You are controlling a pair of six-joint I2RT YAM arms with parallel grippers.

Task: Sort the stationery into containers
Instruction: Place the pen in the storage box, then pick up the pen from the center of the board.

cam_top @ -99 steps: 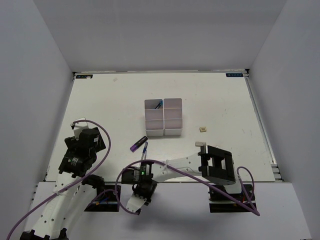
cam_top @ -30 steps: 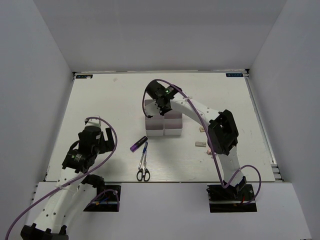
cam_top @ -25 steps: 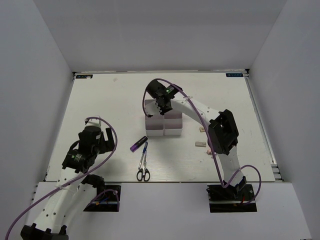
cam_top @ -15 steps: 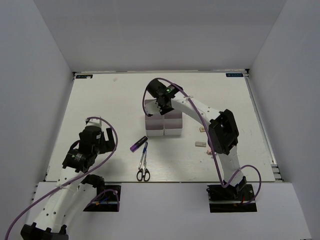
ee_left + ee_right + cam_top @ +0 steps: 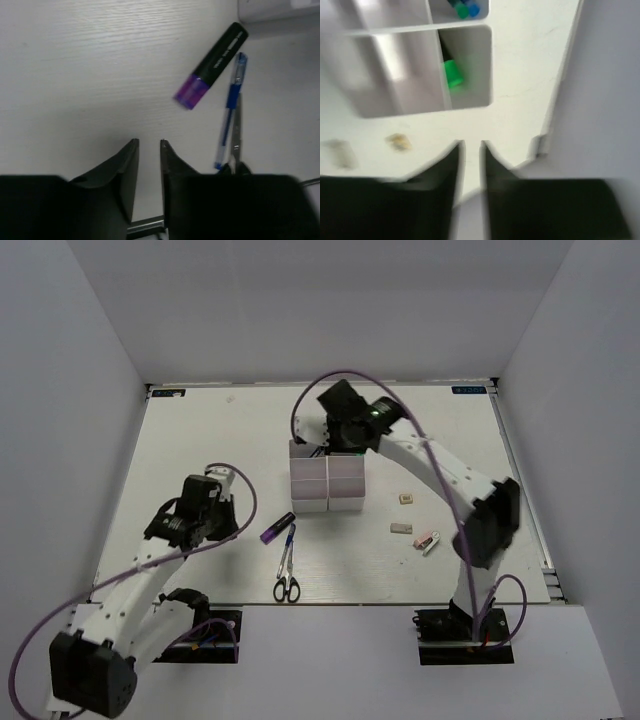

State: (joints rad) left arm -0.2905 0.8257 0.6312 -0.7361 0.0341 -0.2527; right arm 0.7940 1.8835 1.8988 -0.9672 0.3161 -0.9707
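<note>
Walled table point(image 5: 200, 440) spreads wide around bins point(image 5: 327, 480); left tool point(image 5: 149, 142), right tool point(image 5: 471, 144) nearly closed, empty.

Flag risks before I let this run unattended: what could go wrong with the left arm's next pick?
The purple-and-black marker, thin blue pen and black-handled scissors lie bunched together, so grabbing one may drag another. The left end effector has its jaws nearly closed, too narrow for the marker unless it opens.

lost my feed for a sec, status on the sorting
Left gripper and right gripper nearly shut, empty. Purple-and-black marker, thin blue pen, black-handled scissors unsorted on table; green-capped marker in white plastic bins. Nothing blocking them.
</note>
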